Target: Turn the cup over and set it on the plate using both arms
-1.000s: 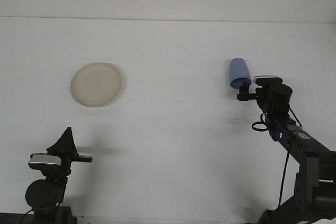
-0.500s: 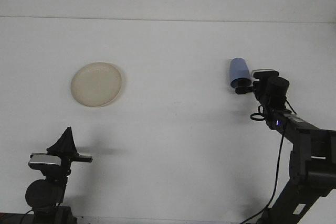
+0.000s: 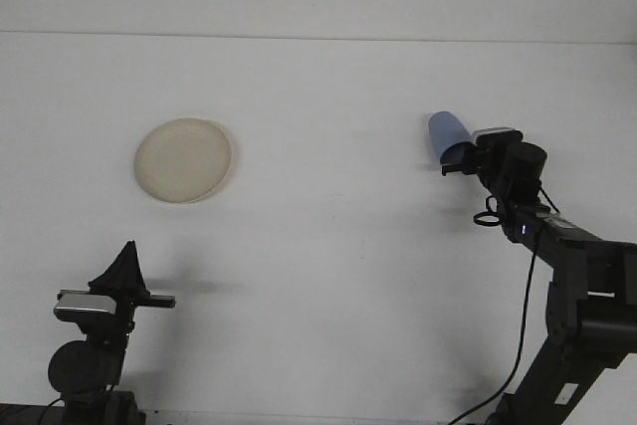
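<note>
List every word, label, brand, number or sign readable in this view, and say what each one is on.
None can be read.
The blue cup and the plate are plain, with no print showing.
The right gripper, the left gripper and the white table show no legible marking; a small blue light on the right arm is no text.

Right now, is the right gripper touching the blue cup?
Touching. In the front view the right gripper is closed on the lower rim of the blue cup, which is tilted.
</note>
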